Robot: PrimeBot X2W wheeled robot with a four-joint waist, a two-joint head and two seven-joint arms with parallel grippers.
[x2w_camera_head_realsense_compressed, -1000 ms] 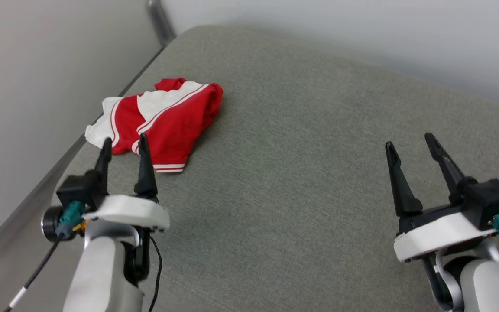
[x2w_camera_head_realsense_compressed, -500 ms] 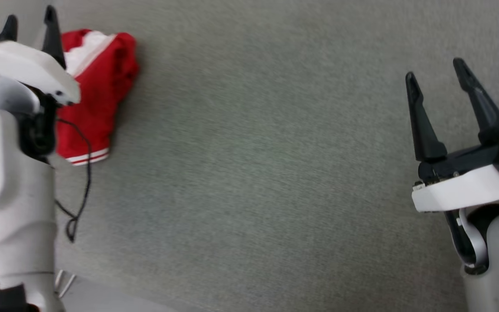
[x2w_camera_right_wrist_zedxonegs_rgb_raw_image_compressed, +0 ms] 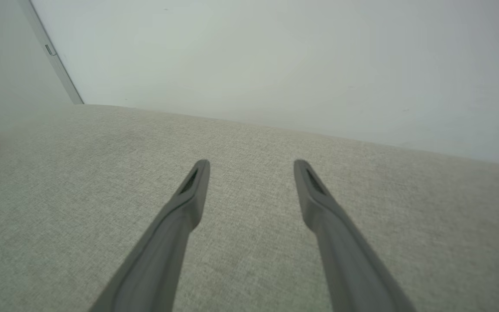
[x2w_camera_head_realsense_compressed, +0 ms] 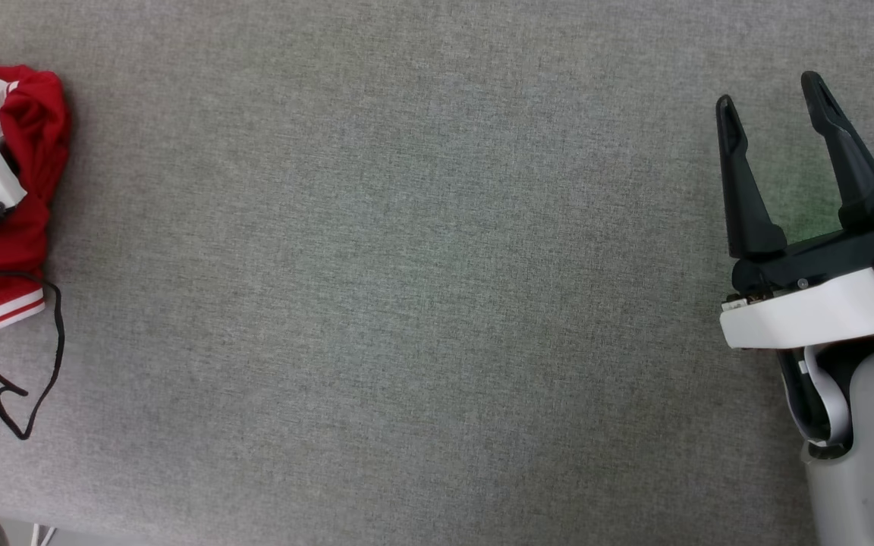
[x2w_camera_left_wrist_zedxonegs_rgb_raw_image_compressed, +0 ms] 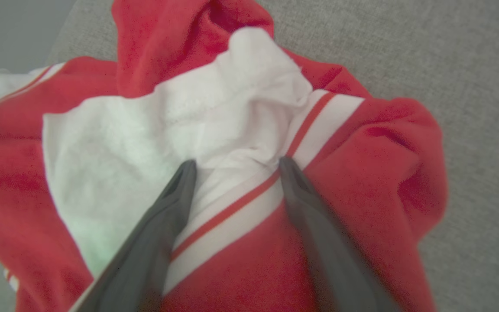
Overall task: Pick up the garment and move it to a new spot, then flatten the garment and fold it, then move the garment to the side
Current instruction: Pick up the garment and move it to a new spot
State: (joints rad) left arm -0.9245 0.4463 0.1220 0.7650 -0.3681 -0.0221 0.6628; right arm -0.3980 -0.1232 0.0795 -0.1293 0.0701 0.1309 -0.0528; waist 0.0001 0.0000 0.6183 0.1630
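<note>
Grey woven upholstery (x2w_camera_head_realsense_compressed: 407, 303) spreads across our head view. Since a second ago that view has swung down and to the right, so the pale wall and the corner have left it; that is the camera's turn, not a shift of the cloth. The garment (x2w_camera_left_wrist_zedxonegs_rgb_raw_image_compressed: 375, 173) lies crumpled in a heap at the surface's left side, now cut by the head view's left edge where before it lay well inside. Our left gripper (x2w_camera_left_wrist_zedxonegs_rgb_raw_image_compressed: 236, 161) has come forward over it. Earlier its tips stood at the heap's near hem; now, in the left wrist view, its two fingers stand apart with white sleeve fabric and a red-and-white striped band between their tips, nothing clamped. Whether the tips touch the cloth we cannot tell. A black cable (x2w_camera_head_realsense_compressed: 54, 341) loops down beside the striped hem. Our right gripper (x2w_camera_head_realsense_compressed: 768, 87) hovers well apart at the right, fingers spread as before, above bare upholstery, with a pale wall (x2w_camera_right_wrist_zedxonegs_rgb_raw_image_compressed: 275, 65) behind in the right wrist view.
</note>
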